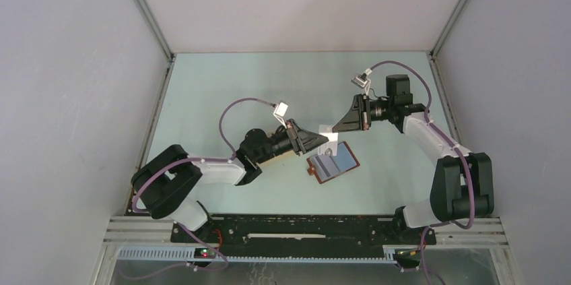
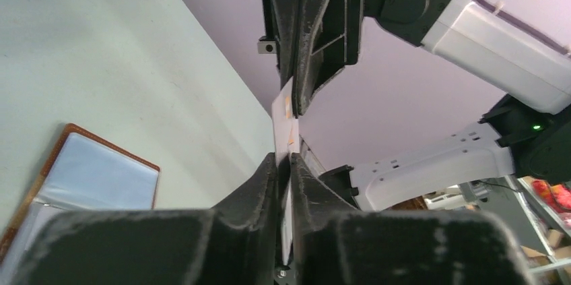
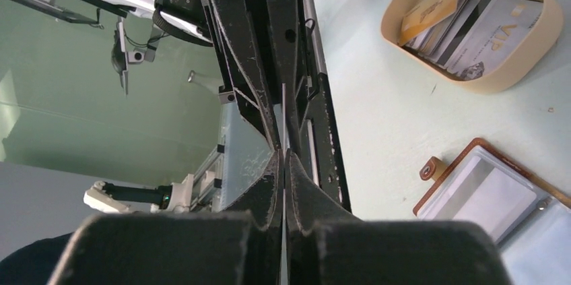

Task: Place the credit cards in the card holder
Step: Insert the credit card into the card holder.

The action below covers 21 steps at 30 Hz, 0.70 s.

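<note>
One whitish credit card (image 1: 329,134) hangs in the air above the table, held from both sides. My left gripper (image 1: 323,139) is shut on its left end, and my right gripper (image 1: 337,127) is shut on its right end. In the left wrist view the card (image 2: 283,113) stands edge-on between my left gripper (image 2: 283,159) and the right one above it. In the right wrist view it is a thin edge (image 3: 283,123) in my right gripper (image 3: 283,154). The reddish-brown card holder (image 1: 332,162) lies open on the table just below, showing greyish pockets (image 3: 488,194).
An oval cream tray (image 3: 404,25) holds several more credit cards (image 3: 464,19), tan-orange, whitish and dark. It sits beyond the card holder in the right wrist view and is mostly hidden under my left arm in the top view. Grey walls enclose the table.
</note>
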{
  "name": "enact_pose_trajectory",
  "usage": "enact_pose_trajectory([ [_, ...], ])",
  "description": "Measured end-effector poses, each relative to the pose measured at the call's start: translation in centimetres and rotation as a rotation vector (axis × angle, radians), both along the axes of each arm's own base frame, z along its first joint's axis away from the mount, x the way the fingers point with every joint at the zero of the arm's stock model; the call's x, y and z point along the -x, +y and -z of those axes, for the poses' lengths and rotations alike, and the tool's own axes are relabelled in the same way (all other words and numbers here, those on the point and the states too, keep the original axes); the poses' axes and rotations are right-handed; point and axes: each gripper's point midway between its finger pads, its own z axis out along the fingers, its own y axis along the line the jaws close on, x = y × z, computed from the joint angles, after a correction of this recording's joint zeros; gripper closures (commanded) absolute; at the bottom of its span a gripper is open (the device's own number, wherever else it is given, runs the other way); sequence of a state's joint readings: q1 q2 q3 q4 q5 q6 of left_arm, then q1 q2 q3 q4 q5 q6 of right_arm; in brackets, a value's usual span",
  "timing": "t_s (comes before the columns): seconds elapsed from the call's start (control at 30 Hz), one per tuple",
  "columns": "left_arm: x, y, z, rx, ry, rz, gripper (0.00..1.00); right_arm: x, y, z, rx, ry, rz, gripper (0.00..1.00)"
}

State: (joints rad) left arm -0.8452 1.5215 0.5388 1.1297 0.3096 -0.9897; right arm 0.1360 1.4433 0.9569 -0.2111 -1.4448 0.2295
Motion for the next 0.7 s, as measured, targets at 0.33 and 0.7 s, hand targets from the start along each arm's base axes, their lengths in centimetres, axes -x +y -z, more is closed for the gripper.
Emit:
enact_pose_trajectory([
  [0.33, -1.2, 1.7, 2.7, -0.176, 0.017, -0.097, 0.55, -3.3, -3.5, 1.7, 0.165, -0.148, 0.160, 1.00],
  [0.7, -0.5, 2.1, 11.7, -0.587, 0.172, -0.071, 0.54, -4.0, -6.0, 11.9, 0.412, 0.071, 0.164, 1.00],
])
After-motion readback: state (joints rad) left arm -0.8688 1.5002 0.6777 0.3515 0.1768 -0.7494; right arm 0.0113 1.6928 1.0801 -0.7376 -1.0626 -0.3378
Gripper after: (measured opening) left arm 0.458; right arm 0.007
